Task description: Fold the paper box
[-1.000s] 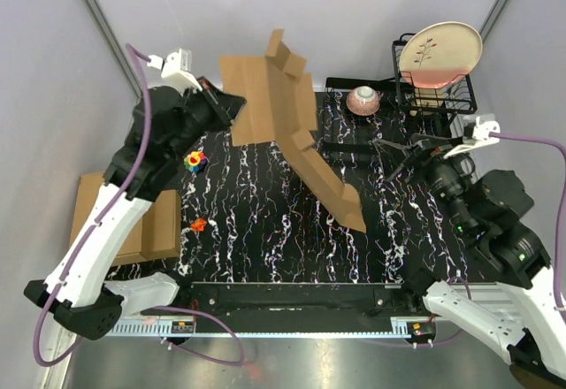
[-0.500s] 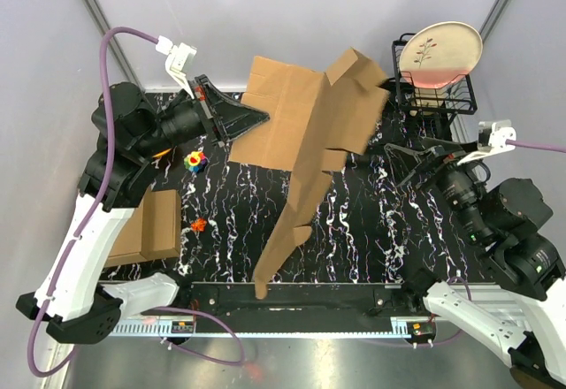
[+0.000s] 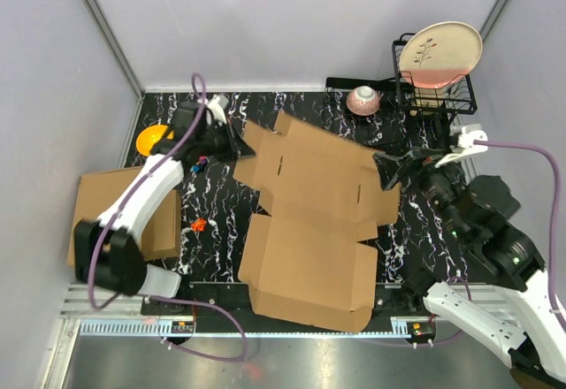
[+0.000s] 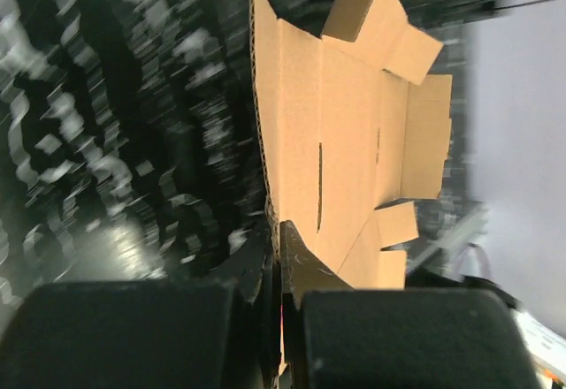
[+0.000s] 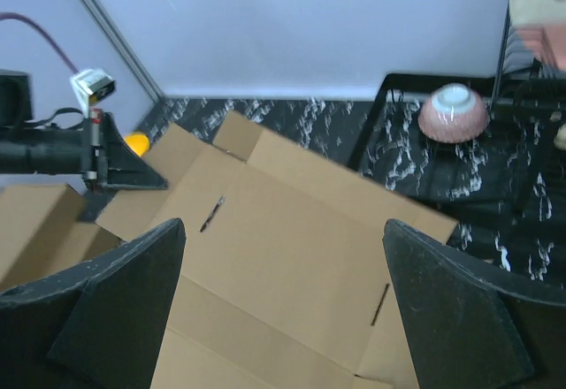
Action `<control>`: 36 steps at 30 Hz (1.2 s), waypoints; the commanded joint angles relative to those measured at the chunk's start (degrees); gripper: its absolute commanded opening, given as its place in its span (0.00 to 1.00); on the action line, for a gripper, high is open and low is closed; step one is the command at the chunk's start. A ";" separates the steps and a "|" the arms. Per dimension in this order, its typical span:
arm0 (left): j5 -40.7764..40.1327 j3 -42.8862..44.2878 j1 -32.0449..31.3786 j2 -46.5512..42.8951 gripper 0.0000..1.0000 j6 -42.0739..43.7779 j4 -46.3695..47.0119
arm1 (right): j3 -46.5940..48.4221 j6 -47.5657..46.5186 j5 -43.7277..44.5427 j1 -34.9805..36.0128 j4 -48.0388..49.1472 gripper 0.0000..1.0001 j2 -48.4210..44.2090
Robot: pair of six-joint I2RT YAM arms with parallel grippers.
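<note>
The paper box (image 3: 309,230) is unfolded but still partly in the air, its long axis running far to near between the arms. The left claw (image 3: 232,144), pressed together, seems to pinch its far-left corner. The right claw (image 3: 386,168) hovers spread wide over its right edge.

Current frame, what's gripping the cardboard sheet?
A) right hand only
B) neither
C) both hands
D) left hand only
D: in the left wrist view the left hand is pinched shut on the edge of the paper box, while the right hand hangs wide open above the sheet with nothing between its fingers.
</note>
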 commanded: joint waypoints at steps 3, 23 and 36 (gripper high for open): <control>-14.43 -6.76 0.42 9.18 0.01 6.36 -3.80 | -8.06 1.48 0.17 0.04 4.42 1.00 2.42; -21.57 -3.67 0.41 3.73 0.76 -0.31 5.20 | -23.89 11.86 -9.32 -0.05 31.03 0.80 28.60; -22.09 -8.27 0.41 11.18 0.77 -3.31 10.70 | -30.84 14.05 -14.59 0.04 39.49 0.62 43.63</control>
